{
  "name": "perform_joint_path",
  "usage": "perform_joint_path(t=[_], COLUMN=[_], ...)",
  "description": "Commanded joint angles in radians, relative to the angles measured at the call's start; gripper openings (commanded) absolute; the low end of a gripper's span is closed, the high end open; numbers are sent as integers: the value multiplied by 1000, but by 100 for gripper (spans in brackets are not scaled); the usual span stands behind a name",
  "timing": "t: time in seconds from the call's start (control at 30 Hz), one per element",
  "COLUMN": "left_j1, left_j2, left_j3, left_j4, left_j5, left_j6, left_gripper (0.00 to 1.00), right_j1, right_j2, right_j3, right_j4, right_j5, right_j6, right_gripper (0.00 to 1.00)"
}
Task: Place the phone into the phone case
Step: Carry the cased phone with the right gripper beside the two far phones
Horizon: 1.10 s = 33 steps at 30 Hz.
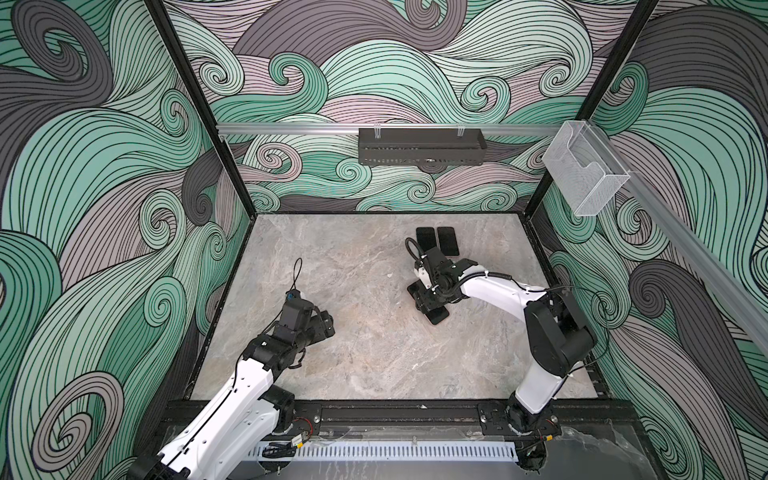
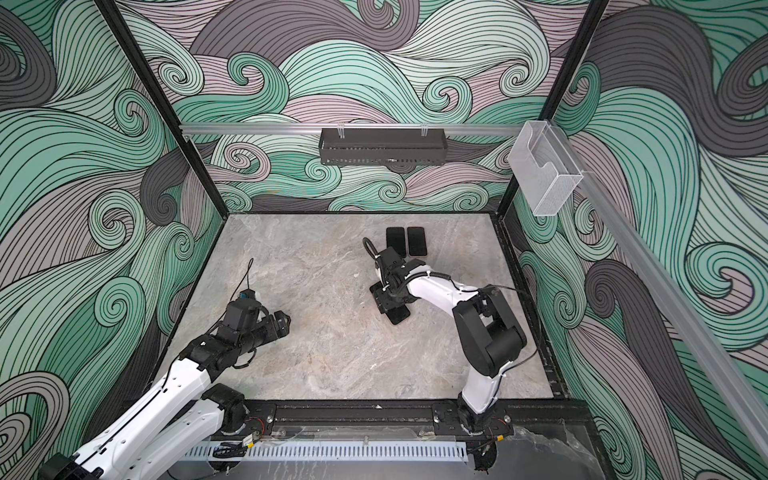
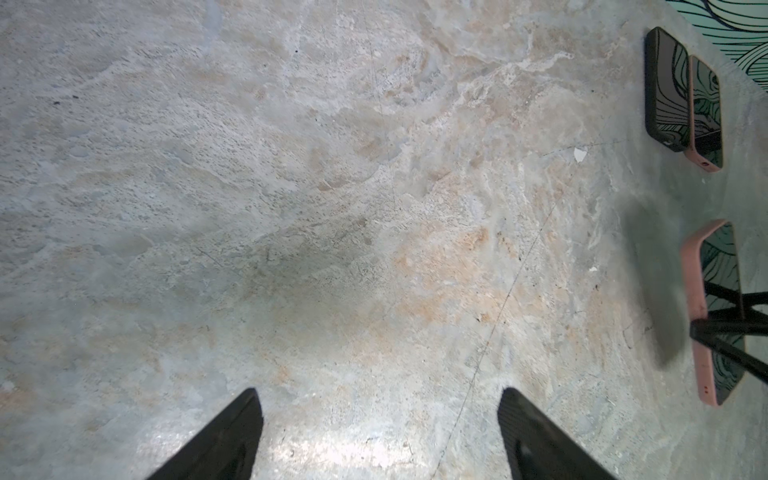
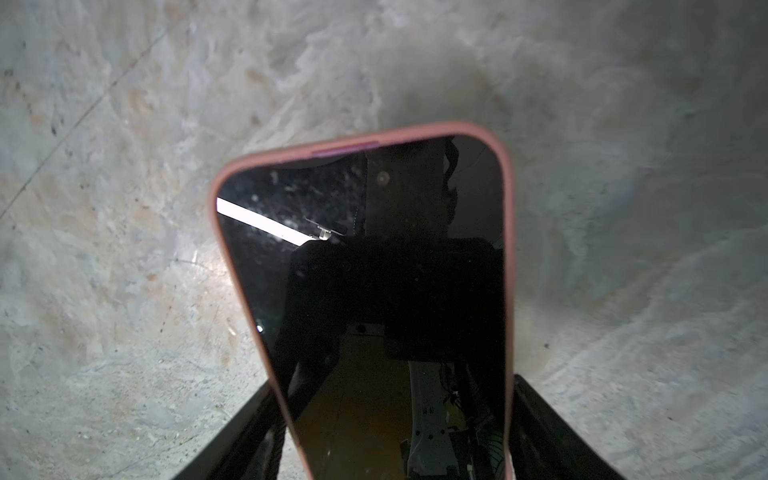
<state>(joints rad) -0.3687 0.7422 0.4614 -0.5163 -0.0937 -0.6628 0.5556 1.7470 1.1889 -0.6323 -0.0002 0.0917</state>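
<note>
A dark-screened phone (image 4: pixel 374 270) sits inside a pink phone case (image 4: pixel 415 134), screen up. My right gripper (image 4: pixel 392 382) is shut on it, one finger against each long side of the case. In both top views that gripper (image 1: pixel 430 305) points down right of the table's middle, and both the phone's ends show beneath it. The left wrist view shows the cased phone (image 3: pixel 715 311) casting a shadow on the table. My left gripper (image 3: pixel 378 395) is open and holds nothing, hovering over bare table at the left (image 1: pixel 328 324).
Two more phones lie side by side near the back wall, one in a black case (image 1: pixel 426 240) and one in a pink case (image 1: pixel 448 241). A black tray (image 1: pixel 419 145) and a clear bin (image 1: pixel 582 170) hang on the walls. The marble table (image 1: pixel 353 353) is walled in.
</note>
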Motion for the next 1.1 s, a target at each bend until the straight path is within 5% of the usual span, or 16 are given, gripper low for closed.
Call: perform_joint_path(t=[0.0, 0.57, 1.07], left_j1=[8, 10, 11], left_j2=[0, 15, 13], left_j3=[17, 45, 84], left_j4=[1, -18, -65], left_j5=[-2, 3, -8], left_j6=[5, 26, 32], left_gripper=[91, 91, 91], right_j1=[-53, -329, -465], right_j2=[-18, 197, 448], right_j3=[47, 389, 671], right_j4=[-9, -68, -70], right_j5=[42, 54, 95], right_j6=[32, -16, -108], right_gripper=[31, 31, 31])
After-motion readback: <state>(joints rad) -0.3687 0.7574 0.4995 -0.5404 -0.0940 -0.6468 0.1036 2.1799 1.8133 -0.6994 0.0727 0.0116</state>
